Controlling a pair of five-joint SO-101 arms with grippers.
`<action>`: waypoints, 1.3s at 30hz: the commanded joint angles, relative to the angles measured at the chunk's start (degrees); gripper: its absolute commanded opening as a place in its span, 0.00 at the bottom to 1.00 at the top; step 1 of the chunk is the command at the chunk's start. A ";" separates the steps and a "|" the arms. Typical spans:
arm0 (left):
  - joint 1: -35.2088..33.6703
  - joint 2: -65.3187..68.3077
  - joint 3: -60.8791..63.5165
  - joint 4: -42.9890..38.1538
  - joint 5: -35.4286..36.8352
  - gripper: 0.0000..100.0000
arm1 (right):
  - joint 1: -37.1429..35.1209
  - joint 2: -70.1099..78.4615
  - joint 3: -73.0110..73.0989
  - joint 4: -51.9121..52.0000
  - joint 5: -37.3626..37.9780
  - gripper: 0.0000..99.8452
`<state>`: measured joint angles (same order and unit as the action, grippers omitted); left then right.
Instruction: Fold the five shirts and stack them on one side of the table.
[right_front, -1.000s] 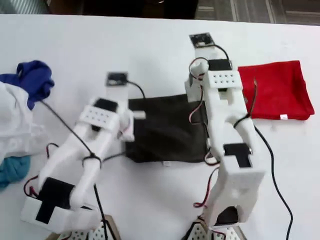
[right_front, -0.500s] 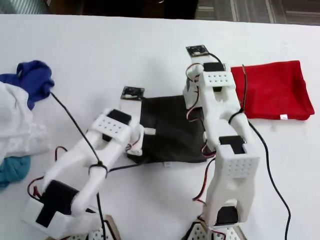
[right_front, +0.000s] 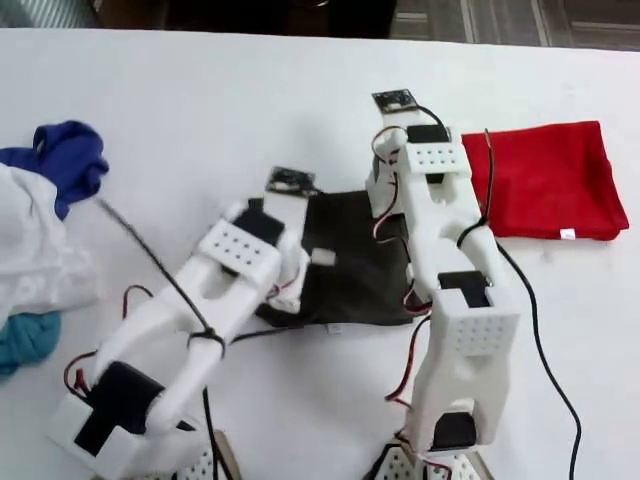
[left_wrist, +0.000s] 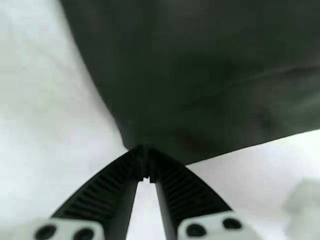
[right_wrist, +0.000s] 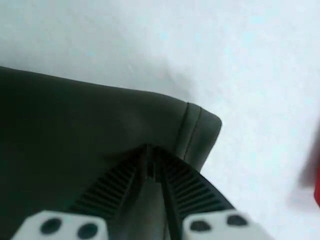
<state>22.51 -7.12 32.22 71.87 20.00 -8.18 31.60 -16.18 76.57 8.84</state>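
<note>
Pinching the dark shirt (right_front: 352, 250) on the white table (right_front: 200, 90) are left end effector (left_wrist: 144, 156) and right end effector (right_wrist: 150, 153).

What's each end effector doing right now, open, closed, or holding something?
Left end effector: closed, pinching the dark shirt at its edge.
Right end effector: closed on the dark shirt near its corner.

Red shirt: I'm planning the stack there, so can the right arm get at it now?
Probably, once freed: the right end effector is shut on the dark shirt, but the red shirt lies close beside it, nothing between.
</note>
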 joint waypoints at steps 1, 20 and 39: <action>0.53 -2.20 5.76 -9.49 -0.18 0.03 | -0.31 -0.31 -2.73 -0.66 0.00 0.02; -2.73 -4.31 7.78 -11.25 -0.18 0.03 | 1.54 -7.25 -4.48 0.75 -0.35 0.02; -45.27 -24.70 15.52 -17.14 -33.14 0.03 | 3.56 -13.41 3.78 12.09 1.32 0.18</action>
<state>-12.57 -29.71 44.79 59.91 -6.37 -4.92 21.23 -12.92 90.20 9.19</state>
